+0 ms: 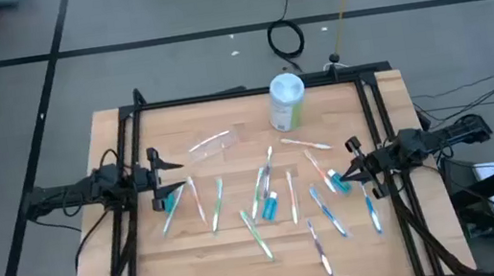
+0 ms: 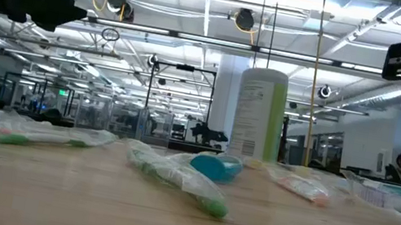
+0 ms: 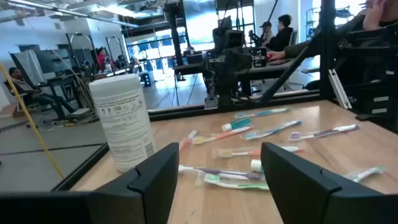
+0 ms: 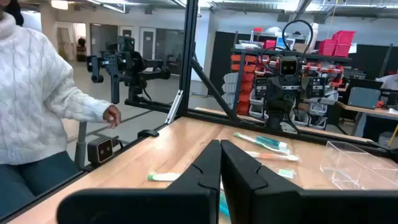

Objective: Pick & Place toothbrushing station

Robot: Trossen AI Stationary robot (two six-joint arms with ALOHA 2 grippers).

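Toothbrushes (image 1: 258,204) are scattered across mid-frame; light and slippery in wrappers, they are best pinched mid-handle. The left gripper (image 1: 162,181) is spread wide and empty, the right gripper (image 1: 353,168) closed on nothing

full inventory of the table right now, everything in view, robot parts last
toothbrushes: about a dozen, white, green, blue and pink, scattered flat over the table's middle and right.
teal tubes: at least two, among the toothbrushes.
clear plastic box: one, left of centre toward the far edge.
canister: one, pale green with white lid, upright at the far edge.
table: one, light wood, black frame.
person: one, white sweater, beside the table.
left tool: open, left edge.
right tool: shut, right edge.
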